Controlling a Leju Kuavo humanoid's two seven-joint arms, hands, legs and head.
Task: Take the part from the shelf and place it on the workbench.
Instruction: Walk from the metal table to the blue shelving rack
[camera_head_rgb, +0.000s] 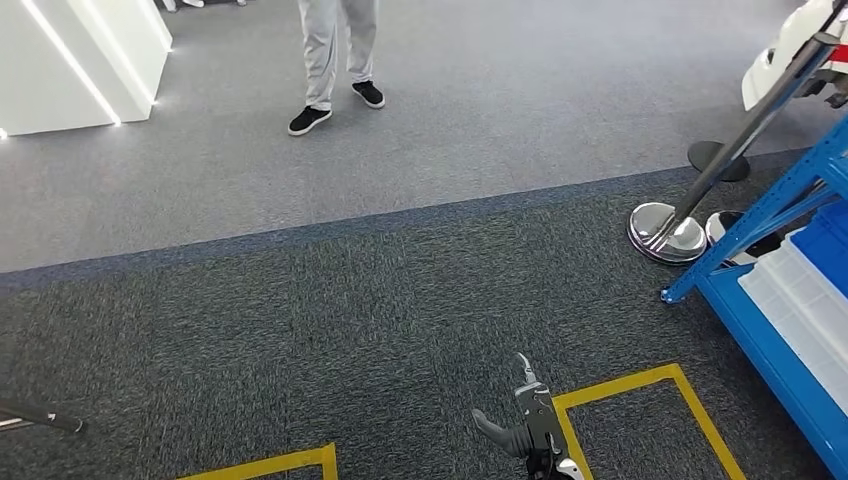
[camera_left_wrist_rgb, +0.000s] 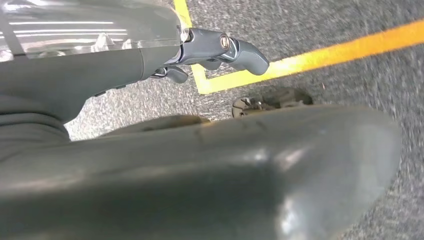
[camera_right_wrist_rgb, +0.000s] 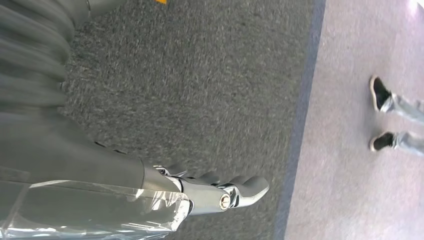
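A blue shelf rack stands at the right edge of the head view, with a translucent white bin and a blue bin on it. My right hand hangs low over the dark carpet, left of the rack, fingers apart and holding nothing. The right wrist view shows the same hand with its fingers stretched out over the carpet. In the left wrist view, my left hand hangs over a yellow floor line with its thumb out and nothing in it.
A person in grey trousers and black shoes stands ahead on the lighter carpet. A slanted pole on a chrome base stands by the rack's corner. Yellow tape marks boxes on the floor. A white counter is at the far left.
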